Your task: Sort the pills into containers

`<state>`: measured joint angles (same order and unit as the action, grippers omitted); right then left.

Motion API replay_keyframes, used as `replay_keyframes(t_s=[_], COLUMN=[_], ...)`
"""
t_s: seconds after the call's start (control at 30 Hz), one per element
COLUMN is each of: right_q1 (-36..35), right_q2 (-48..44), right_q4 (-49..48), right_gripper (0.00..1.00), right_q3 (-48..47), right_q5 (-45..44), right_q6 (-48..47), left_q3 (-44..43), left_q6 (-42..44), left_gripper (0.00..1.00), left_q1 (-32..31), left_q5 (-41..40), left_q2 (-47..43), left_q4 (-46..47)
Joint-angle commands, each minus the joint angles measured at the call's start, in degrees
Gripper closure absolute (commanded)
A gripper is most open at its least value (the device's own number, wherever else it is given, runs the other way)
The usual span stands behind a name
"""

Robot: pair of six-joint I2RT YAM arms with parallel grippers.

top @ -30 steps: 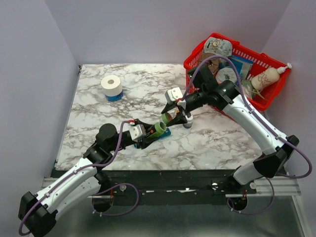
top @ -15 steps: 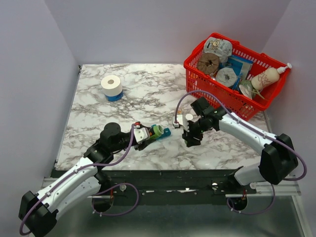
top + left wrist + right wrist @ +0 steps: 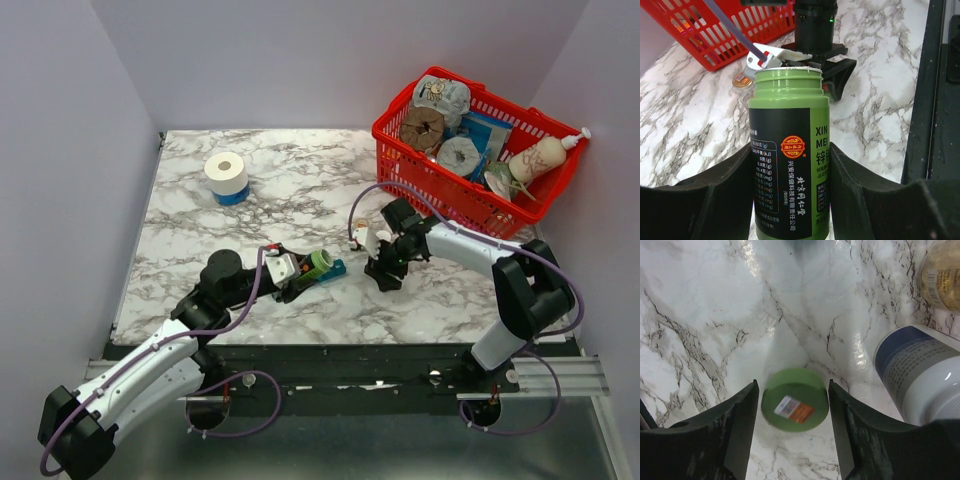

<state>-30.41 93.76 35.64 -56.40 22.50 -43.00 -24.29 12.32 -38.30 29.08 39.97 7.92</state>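
Observation:
My left gripper (image 3: pixel 312 268) is shut on an uncapped green bottle (image 3: pixel 789 150) and holds it tilted well above the table. Only a teal end of the pill organiser (image 3: pixel 337 267) shows, beside the bottle's mouth in the top view. My right gripper (image 3: pixel 385 273) is low over the marble, right of the bottle. The bottle's green cap (image 3: pixel 795 400) lies between its fingers (image 3: pixel 742 430), with a thin gap at the left one. No loose pills show.
A white and blue bottle (image 3: pixel 920 370) and an amber bottle (image 3: pixel 940 275) stand close beside my right gripper. A red basket (image 3: pixel 440 185) full of items sits at the back right. A white roll (image 3: pixel 226 176) stands at the back left.
My right gripper left the green bottle's mouth with the cap and came down to the table on the right. The left gripper stayed near the same spot, still holding the bottle.

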Motion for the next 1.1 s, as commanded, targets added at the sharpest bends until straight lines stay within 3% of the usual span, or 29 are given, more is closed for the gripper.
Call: replay_keyframes(t_s=[0.0,0.03,0.23,0.37,0.47,0.53,0.57,0.67,0.77,0.9,1.07], right_q1=[0.7,0.8,0.9,0.9,0.8,0.8,0.9,0.4,-1.9,-4.3,-6.8], right_q2=[-0.9,-1.3,-7.0,-12.3,-17.0,-18.9,-18.6,-11.2,-6.6,-10.7,-9.9], right_q4=[-0.1,0.7,10.0,17.2,14.6,6.8,5.8,13.7,21.0,3.6,6.5], right_gripper=[0.25,0.00,0.00,0.00,0.00,0.00,0.00,0.00,0.00,0.00,0.00], right_q3=[-0.3,-0.7,-6.1,-15.2,-17.9,-17.7,-18.1,-26.8,-32.7,-25.1,-25.3], right_q5=[1.7,2.4,9.6,22.7,31.2,35.7,41.0,51.0,49.8,43.0,41.7], right_q6=[0.9,0.8,-3.7,-12.1,-13.6,-10.5,-7.3,-8.9,-9.6,2.9,1.3], left_q3=[0.9,0.9,0.9,1.3,1.4,1.3,1.1,0.5,0.2,1.0,1.0], left_q6=[-2.9,-3.3,-5.1,-8.0,-10.5,-11.8,-11.9,-12.1,-12.1,-14.4,-14.7], left_gripper=[1.00,1.00,1.00,1.00,1.00,1.00,1.00,1.00,1.00,1.00,1.00], left_q1=[0.2,0.2,0.2,0.2,0.2,0.2,0.2,0.2,0.2,0.2,0.2], left_q5=[2.3,2.4,3.9,5.1,5.7,6.0,6.2,6.4,6.5,6.2,5.4], left_q2=[-0.6,-0.6,0.2,1.0,2.3,3.0,3.1,3.6,3.5,3.3,4.0], left_q4=[6.0,6.6,8.9,13.1,16.9,18.8,19.1,19.6,19.7,21.3,22.8])
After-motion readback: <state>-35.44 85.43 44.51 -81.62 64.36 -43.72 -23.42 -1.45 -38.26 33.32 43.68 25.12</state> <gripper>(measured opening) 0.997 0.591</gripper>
